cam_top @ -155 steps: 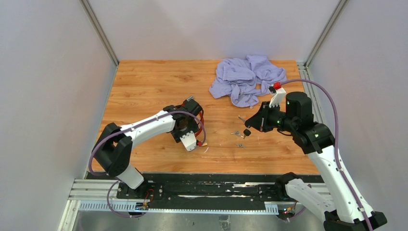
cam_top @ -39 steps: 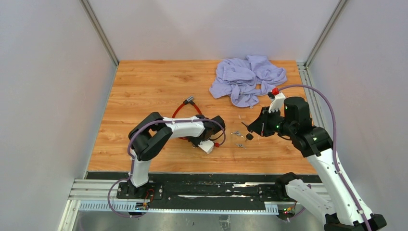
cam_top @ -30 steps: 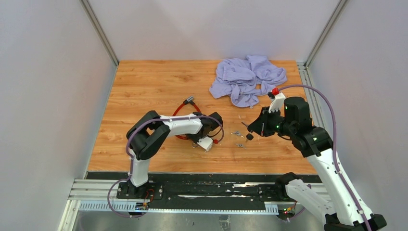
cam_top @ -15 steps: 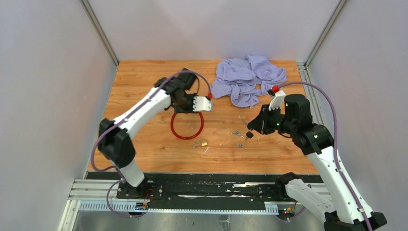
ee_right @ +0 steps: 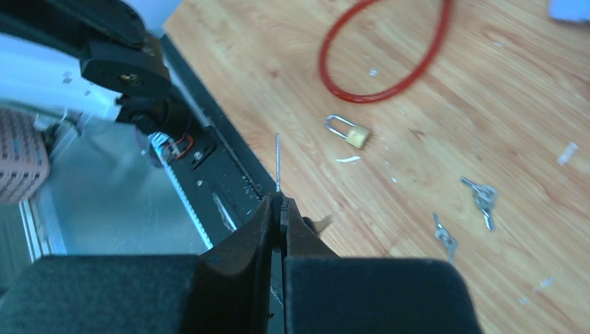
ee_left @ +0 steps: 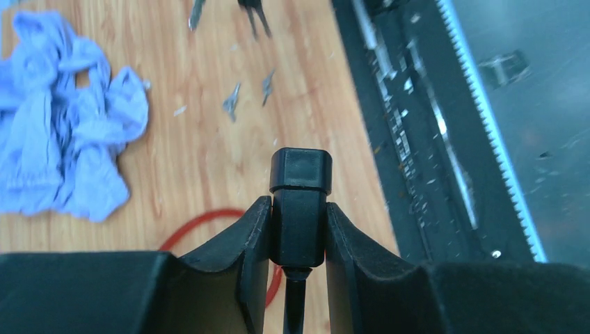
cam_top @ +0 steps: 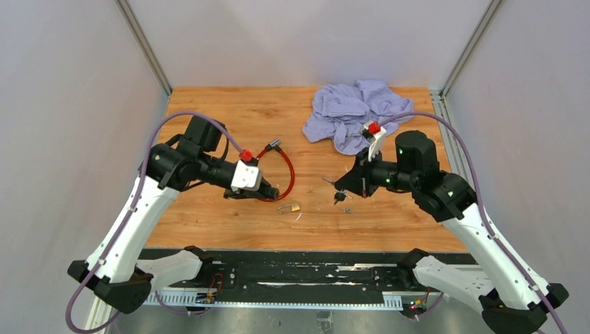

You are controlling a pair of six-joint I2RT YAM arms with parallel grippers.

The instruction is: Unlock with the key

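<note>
Your top camera hangs above the counter point(cam_top: 209, 111)'s near edge and looks steeply down on the whole surface. The left wrist camera rides high over the wood, facing the right edge — the right wrist one faces the near left corner. All three share the red cable lock point(cam_top: 291, 175) and loose keys point(cam_top: 346, 210).

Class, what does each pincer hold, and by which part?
Left pincer: a black object, by its thick part. Right pincer: a key, by its head end, blade sticking out.

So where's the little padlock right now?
Top view: the padlock lies on the table's near middle, just below the red cable, left of the loose keys.
</note>
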